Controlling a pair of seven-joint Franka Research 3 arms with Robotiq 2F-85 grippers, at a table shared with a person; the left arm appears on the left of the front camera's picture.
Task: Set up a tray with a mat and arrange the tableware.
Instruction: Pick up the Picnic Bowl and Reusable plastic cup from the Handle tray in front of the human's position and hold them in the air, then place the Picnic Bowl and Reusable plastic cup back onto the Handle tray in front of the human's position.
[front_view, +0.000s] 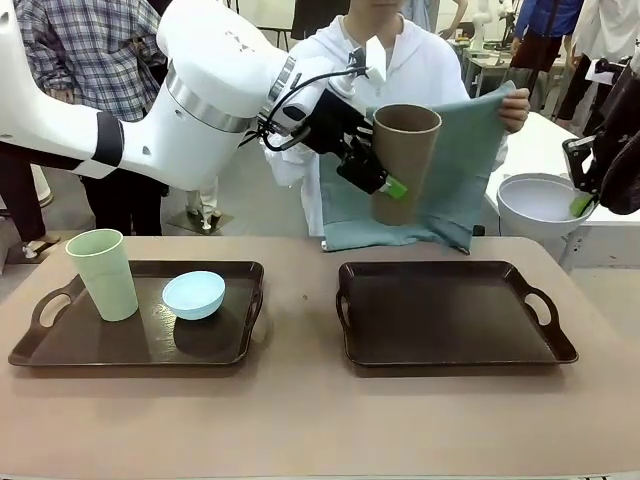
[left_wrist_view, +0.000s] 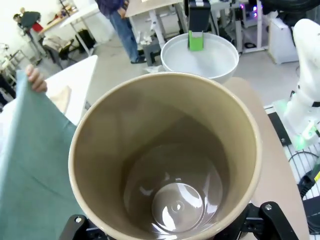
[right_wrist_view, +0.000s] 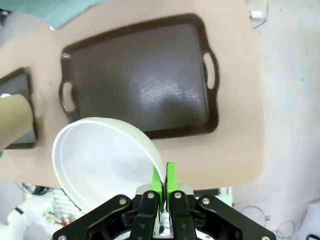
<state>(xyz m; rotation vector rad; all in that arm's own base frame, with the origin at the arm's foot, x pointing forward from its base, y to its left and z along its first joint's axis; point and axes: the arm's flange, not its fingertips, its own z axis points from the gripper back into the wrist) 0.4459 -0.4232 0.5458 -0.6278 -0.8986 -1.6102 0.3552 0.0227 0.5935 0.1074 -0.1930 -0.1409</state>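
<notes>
The worktop (front_view: 300, 420) carries two dark trays side by side, a gap between them. The right tray (front_view: 450, 320) lies with its glossy floor open to the right wrist view. The left tray (front_view: 60, 345) holds two things: the pale green tumbler (front_view: 103, 273), upright at its left, and just beside it the light blue bowl (front_view: 194, 294), mouth up and slightly tilted.

At the far side, a person's hand (front_view: 515, 108) holds up the mat (front_view: 470, 170), a teal cloth that hangs with its lower edge down at the worktop's far edge.

In front of the mat, the left end effector (front_view: 390, 185) is clamped on the brown tumbler (front_view: 403, 150), its fingers on opposite sides of its body. The tumbler hangs in the air, mouth up, above the far left corner of the right tray; the left wrist view looks down into its shiny inside.

At the worktop's right end, the right end effector (front_view: 582, 200) pinches the rim of the white bowl (front_view: 540, 205) between its green pads, carrying it mouth up in the air.
</notes>
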